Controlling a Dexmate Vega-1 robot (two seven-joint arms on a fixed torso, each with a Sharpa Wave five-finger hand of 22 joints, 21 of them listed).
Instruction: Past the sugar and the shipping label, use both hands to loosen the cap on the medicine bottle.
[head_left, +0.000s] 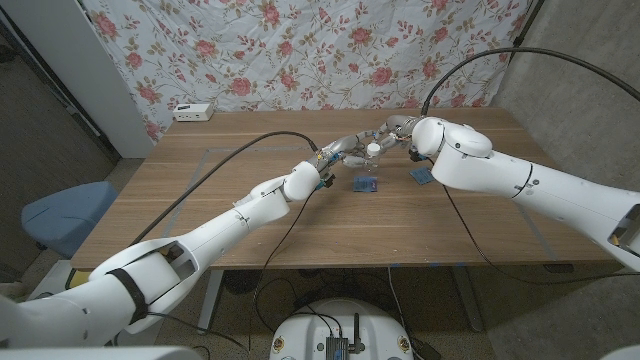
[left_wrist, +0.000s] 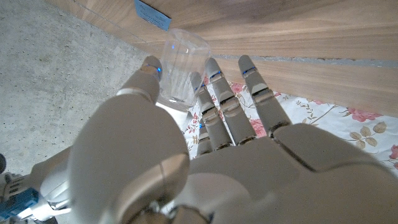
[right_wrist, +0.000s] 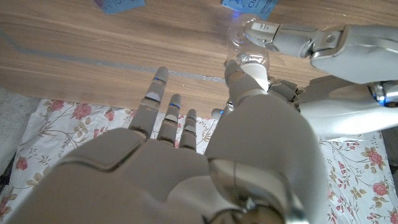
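- The medicine bottle (head_left: 372, 150) is a small clear one held up above the worktop (head_left: 200, 215) at about 12 o'clock from the worktop's middle, between the two arms.
- The left robot hand (head_left: 345, 150) grips the bottle: in the left wrist view its thumb (left_wrist: 148, 73) and fingers (left_wrist: 214, 78) lie on opposite sides of the clear body (left_wrist: 181, 68), clamped on it.
- The right robot hand (head_left: 395, 130) reaches in from 2 o'clock. In the right wrist view its thumb (right_wrist: 249, 78) touches the bottle (right_wrist: 245, 37), while its other fingers (right_wrist: 158, 93) are spread and apart from the bottle. Whether it pinches the cap I cannot tell.
- Also in the right wrist view, the left robot hand's fingers (right_wrist: 292, 37) press on the bottle from the other side.
- A blue packet (head_left: 364, 184) lies flat on the worktop just below the bottle, at 6 o'clock from it.
- A second blue packet (head_left: 421, 177) lies near it at 3 o'clock, partly under the right arm.
- A small white box (head_left: 193, 112) sits at the worktop's far edge, at 10 o'clock, well apart from the hands.
- A flowered cloth (head_left: 300, 50) hangs behind the worktop.
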